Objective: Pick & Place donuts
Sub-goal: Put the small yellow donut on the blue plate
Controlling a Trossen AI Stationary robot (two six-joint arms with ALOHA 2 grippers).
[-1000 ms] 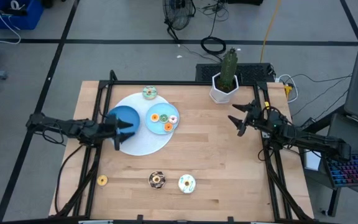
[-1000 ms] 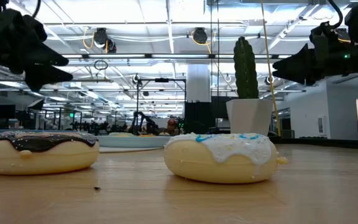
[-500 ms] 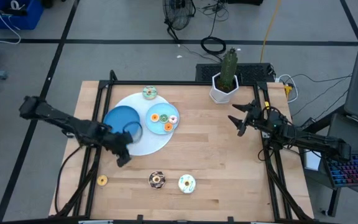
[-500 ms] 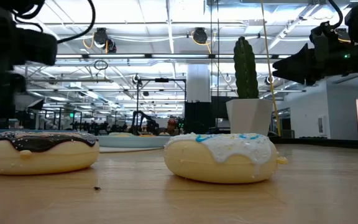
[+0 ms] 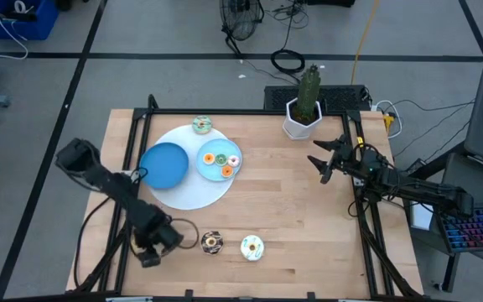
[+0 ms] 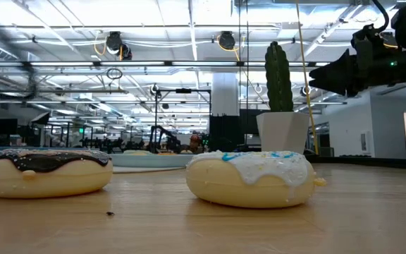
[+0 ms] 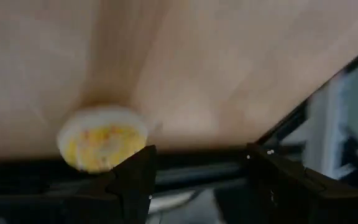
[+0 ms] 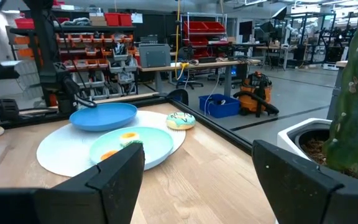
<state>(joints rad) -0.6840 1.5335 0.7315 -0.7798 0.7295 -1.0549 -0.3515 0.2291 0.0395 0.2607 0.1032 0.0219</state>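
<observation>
Near the table's near edge lie a chocolate donut (image 5: 212, 242) (image 6: 46, 171) and a white-iced donut (image 5: 251, 247) (image 6: 251, 176). My left gripper (image 5: 152, 245) (image 7: 201, 183) hovers open at the near left corner. A yellow donut (image 7: 102, 138) lies flat on the wood just ahead of one finger, not between the two; the high view hides it under the gripper. A green donut (image 5: 202, 126) (image 8: 181, 120) rests on the white disc's far rim. Orange and pink donuts lie on the light blue plate (image 5: 219, 159). My right gripper (image 5: 321, 164) (image 8: 197, 180) waits open at the right side.
A large white disc (image 5: 193, 191) carries the dark blue bowl (image 5: 164, 164) and the light blue plate. A potted cactus (image 5: 304, 105) (image 6: 279, 106) stands at the far edge. Black frame rails run along the table's left and right sides. Bare wood lies in the middle.
My left arm has swung from beside the dark blue bowl toward the table's near edge, ending over the yellow donut at the near left corner. It has dropped out of the low view. The donuts, bowl and plate lie where they were.
</observation>
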